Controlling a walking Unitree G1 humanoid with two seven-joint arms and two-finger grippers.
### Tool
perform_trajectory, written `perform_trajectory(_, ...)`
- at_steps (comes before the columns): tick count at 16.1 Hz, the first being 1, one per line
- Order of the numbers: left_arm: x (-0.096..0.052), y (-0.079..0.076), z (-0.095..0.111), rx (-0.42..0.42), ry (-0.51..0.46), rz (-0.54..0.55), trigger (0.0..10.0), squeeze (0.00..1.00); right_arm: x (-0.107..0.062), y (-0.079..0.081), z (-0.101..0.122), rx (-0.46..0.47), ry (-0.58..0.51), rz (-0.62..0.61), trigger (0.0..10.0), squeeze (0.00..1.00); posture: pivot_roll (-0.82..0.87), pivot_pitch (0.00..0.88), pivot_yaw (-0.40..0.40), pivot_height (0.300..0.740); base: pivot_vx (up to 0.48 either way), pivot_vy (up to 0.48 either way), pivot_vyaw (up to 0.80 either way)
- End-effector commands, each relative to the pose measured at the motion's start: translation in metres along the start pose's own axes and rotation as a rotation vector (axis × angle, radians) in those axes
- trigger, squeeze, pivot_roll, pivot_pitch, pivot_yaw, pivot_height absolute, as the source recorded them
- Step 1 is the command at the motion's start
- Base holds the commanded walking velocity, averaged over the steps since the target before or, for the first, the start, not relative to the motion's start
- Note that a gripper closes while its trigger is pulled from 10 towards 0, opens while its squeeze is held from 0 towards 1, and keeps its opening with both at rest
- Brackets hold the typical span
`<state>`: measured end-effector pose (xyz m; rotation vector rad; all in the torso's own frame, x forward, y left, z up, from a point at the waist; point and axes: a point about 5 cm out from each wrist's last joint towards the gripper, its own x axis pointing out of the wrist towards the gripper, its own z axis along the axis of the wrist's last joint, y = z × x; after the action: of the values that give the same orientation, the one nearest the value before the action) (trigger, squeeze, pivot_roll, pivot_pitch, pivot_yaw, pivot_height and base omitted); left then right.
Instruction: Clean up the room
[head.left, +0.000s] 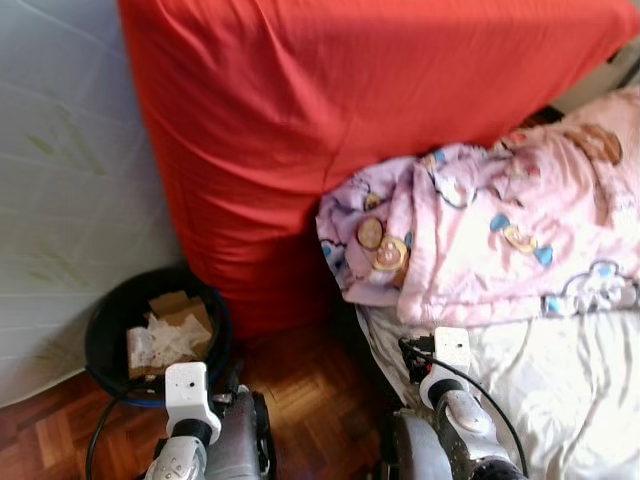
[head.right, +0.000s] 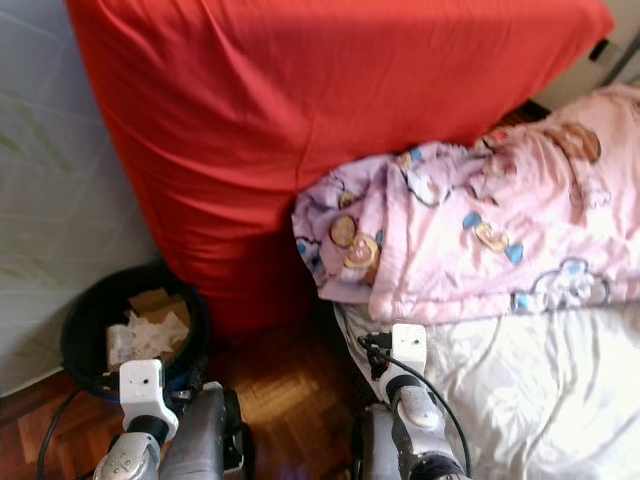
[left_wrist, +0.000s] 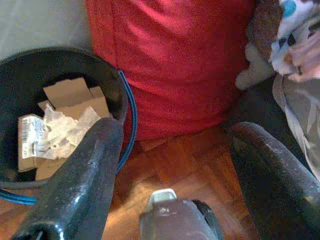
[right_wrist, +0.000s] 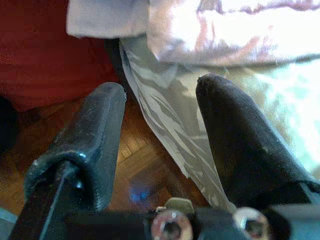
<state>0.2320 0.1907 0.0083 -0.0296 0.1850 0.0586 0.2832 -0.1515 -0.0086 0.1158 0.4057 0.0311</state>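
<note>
Left wrist view, left end effector (left_wrist: 172, 150) apart, bin (left_wrist: 107, 67) cut off, right end effector (right_wrist: 160, 100) apart.

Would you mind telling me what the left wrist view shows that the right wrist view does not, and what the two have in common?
Left wrist view alone: the black bin with a blue band at its rim, holding cardboard pieces and crumpled clear plastic, and the left gripper, fingers apart over the floor.

Right wrist view alone: the right gripper, also open, beside the white bedsheet.

Both: the red cover, the wooden parquet floor, the white bedsheet, and the edge of the pink patterned blanket.
</note>
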Motion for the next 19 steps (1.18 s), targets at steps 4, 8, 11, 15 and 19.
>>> perform_trajectory(4,-0.004,0.002,-0.006,0.015,0.037,0.004,10.0,0.00,-0.002,-0.003,-0.003,0.012,0.005,-0.008,10.0,0.00,0.02,0.223,-0.025,0.584,0.074,0.000,0.00)
perform_trajectory(8,-0.003,0.002,-0.005,0.013,0.037,-0.001,10.0,0.00,-0.002,-0.002,-0.003,0.018,0.006,0.009,10.0,0.00,0.02,0.219,-0.022,0.584,0.303,0.000,0.00)
perform_trajectory(11,-0.001,0.001,-0.003,0.013,0.032,-0.005,10.0,0.00,-0.001,0.000,-0.003,0.020,0.006,0.022,10.0,0.00,0.02,0.216,-0.021,0.584,0.309,0.000,0.00)
perform_trajectory(15,0.000,0.001,-0.002,0.014,0.029,-0.006,10.0,0.00,0.000,0.002,0.004,0.040,-0.039,0.041,10.0,0.00,0.02,0.214,-0.019,0.584,0.312,0.000,0.00)
perform_trajectory(19,-0.001,0.000,-0.001,0.004,0.019,-0.011,10.0,0.00,0.003,-0.010,0.020,0.023,-0.110,-0.077,10.0,0.00,0.02,0.217,-0.021,0.584,0.078,0.000,0.00)
